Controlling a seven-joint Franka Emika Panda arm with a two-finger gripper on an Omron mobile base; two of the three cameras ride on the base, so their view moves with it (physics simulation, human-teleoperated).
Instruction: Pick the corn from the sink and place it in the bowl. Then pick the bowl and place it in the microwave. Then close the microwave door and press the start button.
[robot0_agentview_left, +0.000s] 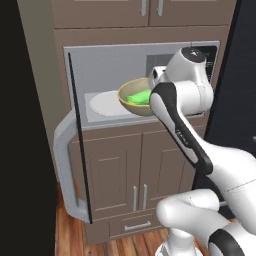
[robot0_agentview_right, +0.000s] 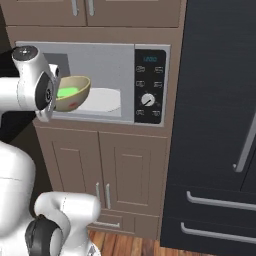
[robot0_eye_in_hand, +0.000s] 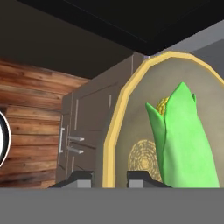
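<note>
The tan-yellow bowl (robot0_agentview_left: 129, 103) (robot0_agentview_right: 76, 98) (robot0_eye_in_hand: 131, 127) hangs at the front of the open microwave (robot0_agentview_left: 115, 62) (robot0_agentview_right: 95, 60), nearer to me than its white turntable plate (robot0_agentview_left: 104, 104) (robot0_agentview_right: 104, 100). The green corn (robot0_agentview_left: 140, 97) (robot0_agentview_right: 68, 92) (robot0_eye_in_hand: 183, 140) lies inside the bowl, a bit of yellow at its tip. My gripper (robot0_eye_in_hand: 109, 178) is shut on the bowl's rim, one finger on each side of it. The microwave door (robot0_agentview_left: 80, 145) stands wide open to the left, seen edge-on, with its curved grey handle (robot0_agentview_left: 61, 165) toward me. The sink is out of view.
The dark control panel (robot0_agentview_right: 150, 86) with knob and buttons sits right of the cavity. A black fridge (robot0_agentview_right: 215, 125) stands to the right. Brown cabinet doors (robot0_agentview_right: 110, 165) run below the microwave, above a wooden floor (robot0_agentview_left: 67, 235).
</note>
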